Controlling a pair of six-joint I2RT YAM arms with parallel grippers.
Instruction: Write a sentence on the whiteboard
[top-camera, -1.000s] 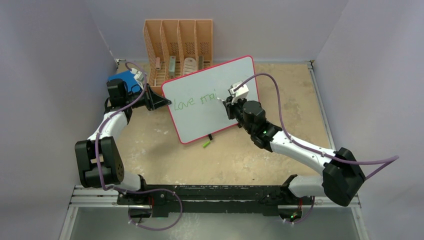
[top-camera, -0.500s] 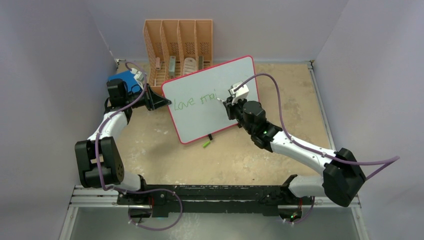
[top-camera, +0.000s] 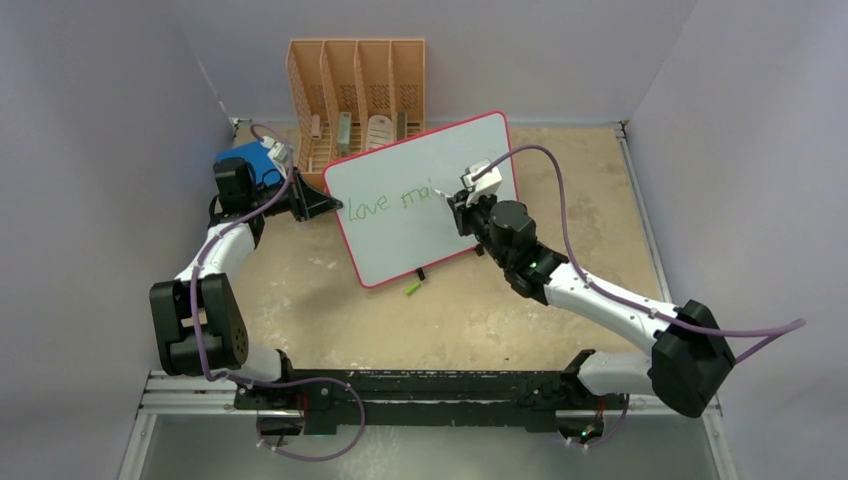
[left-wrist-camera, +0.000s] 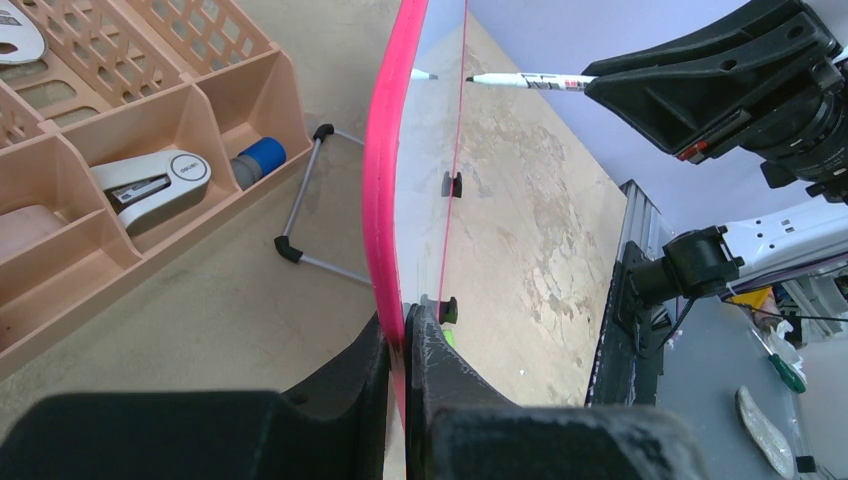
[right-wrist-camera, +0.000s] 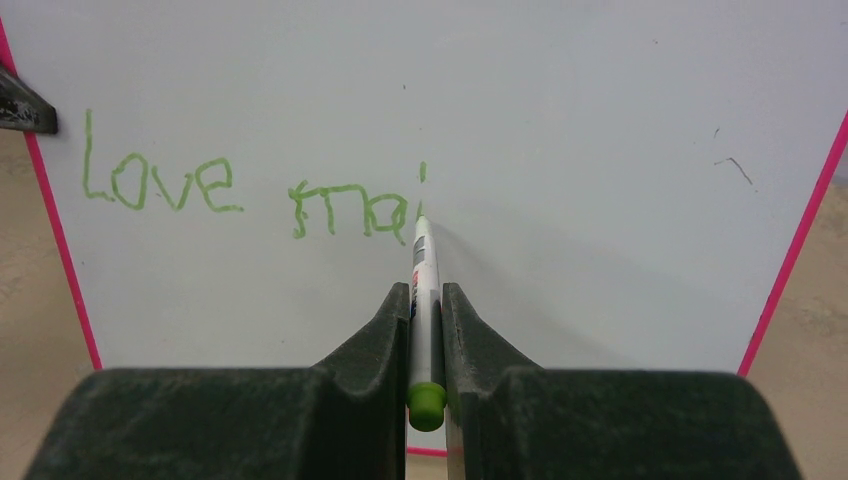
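Far left on the sandy table (top-camera: 480, 310): a blue book (top-camera: 243, 160), lying flat by the wall. Just beside it, the left gripper (left-wrist-camera: 402, 335), clamped tight on the left edge of the whiteboard (top-camera: 400, 250), pink rim pinched between both fingers.

At the back, behind the board: a peach rack (top-camera: 357, 80) with slots, a grey stapler (left-wrist-camera: 150, 180) lying in one of them. Also behind the board, a thin wire stand (left-wrist-camera: 312, 205), touching the table.

In the middle: the whiteboard itself, standing on its long lower edge and leaning back a little, with two small black feet (left-wrist-camera: 452, 185) along that edge.

On the white face, the sentence (right-wrist-camera: 250, 195) in thin green letters, only partly there: "love", then "ma", then one short stroke with a tiny mark above it. Right at that stroke, the tip of a green marker (right-wrist-camera: 424, 255), held just off the board. Squeezed shut around the marker's body, the right gripper (right-wrist-camera: 426, 300), with the marker's green back end poking out between the fingers.

Down on the table, just in front of the board's lower edge: a small green cap (top-camera: 411, 288), lying by itself.
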